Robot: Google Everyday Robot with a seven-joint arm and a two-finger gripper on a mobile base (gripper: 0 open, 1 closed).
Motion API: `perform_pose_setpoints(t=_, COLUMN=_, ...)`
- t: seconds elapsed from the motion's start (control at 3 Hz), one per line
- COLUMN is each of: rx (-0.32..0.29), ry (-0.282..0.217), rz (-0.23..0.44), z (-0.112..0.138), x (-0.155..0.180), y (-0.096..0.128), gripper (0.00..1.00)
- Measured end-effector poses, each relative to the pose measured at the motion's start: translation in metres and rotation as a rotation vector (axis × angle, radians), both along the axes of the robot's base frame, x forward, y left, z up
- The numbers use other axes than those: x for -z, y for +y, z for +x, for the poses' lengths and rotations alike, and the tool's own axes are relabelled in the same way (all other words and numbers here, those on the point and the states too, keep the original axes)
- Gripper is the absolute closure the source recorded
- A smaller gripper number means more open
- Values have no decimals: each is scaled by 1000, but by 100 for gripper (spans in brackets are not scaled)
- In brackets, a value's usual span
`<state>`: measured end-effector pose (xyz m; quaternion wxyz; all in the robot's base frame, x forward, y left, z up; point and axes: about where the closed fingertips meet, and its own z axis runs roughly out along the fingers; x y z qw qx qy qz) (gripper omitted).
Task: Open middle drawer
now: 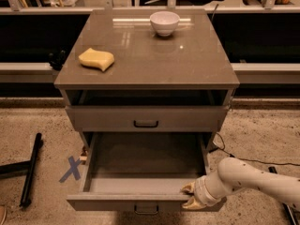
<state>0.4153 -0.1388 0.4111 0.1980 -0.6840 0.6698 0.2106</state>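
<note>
I read the cabinet top [154,64] as glossy, reflective laminate, and the middle drawer [145,161] as matt grey-brown. The white bowl [164,22] looks glazed, the yellow sponge [96,59] porous and dull, the floor [262,130] rough and speckled. At lower right the gripper [189,197], smooth cream plastic, pinches the drawer's front.

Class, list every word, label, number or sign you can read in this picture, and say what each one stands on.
"X": a blue tape cross on the floor, left of the open middle drawer.
No other writing can be read: none on the cabinet, the bowl or the sponge, and none on the tool, which is at that drawer's front right edge.
</note>
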Motion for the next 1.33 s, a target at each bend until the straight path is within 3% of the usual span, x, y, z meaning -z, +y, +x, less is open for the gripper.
perform_pose_setpoints(t=0.33, rx=-2, ry=3, rz=1, z=-1, x=1, y=1, gripper=83)
perform_pose_setpoints(t=1.33, rx=-7, ry=10, rz=5, z=-4, x=4, y=4, gripper=13)
